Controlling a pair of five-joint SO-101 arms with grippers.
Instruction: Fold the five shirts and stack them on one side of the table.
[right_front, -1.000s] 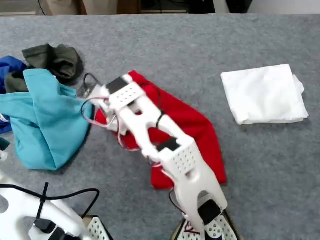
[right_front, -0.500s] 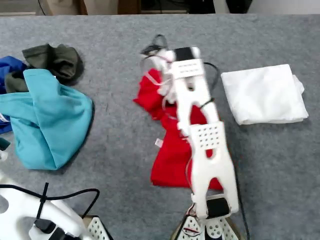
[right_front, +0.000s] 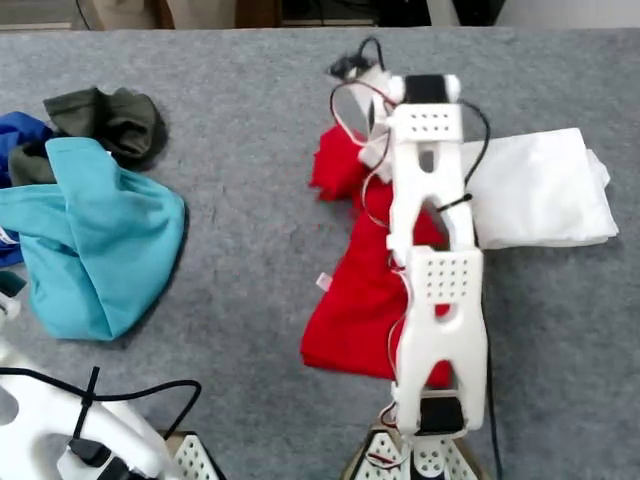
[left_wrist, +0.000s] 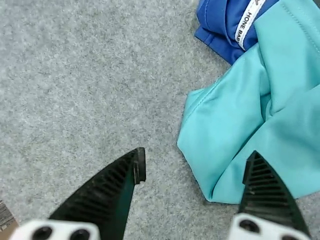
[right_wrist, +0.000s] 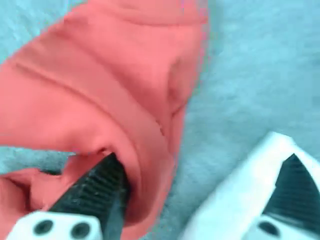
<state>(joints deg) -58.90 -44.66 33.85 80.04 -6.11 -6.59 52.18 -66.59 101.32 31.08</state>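
A red shirt (right_front: 365, 290) lies crumpled and stretched out in the middle of the grey table (right_front: 250, 100). My right arm (right_front: 430, 200) reaches over it toward the far edge. My right gripper (right_wrist: 195, 185) is open, its jaws wide apart, and a fold of the red shirt (right_wrist: 110, 100) drapes against one finger. A folded white shirt (right_front: 540, 185) lies at the right. On the left are a teal shirt (right_front: 95, 240), a blue shirt (right_front: 15, 135) and a dark olive shirt (right_front: 110, 115). My left gripper (left_wrist: 195, 160) hangs open over bare table beside the teal shirt (left_wrist: 260, 110).
The left arm's base and cables (right_front: 60, 430) take up the near left corner. Bare table lies between the teal shirt and the red one, and along the far edge. A blue collar with a white band (left_wrist: 240, 25) shows beside the teal cloth.
My right arm swung from the left toward the right and far side, dragging the red shirt's upper end with it. The shirt now lies close to the white one. The left arm kept still.
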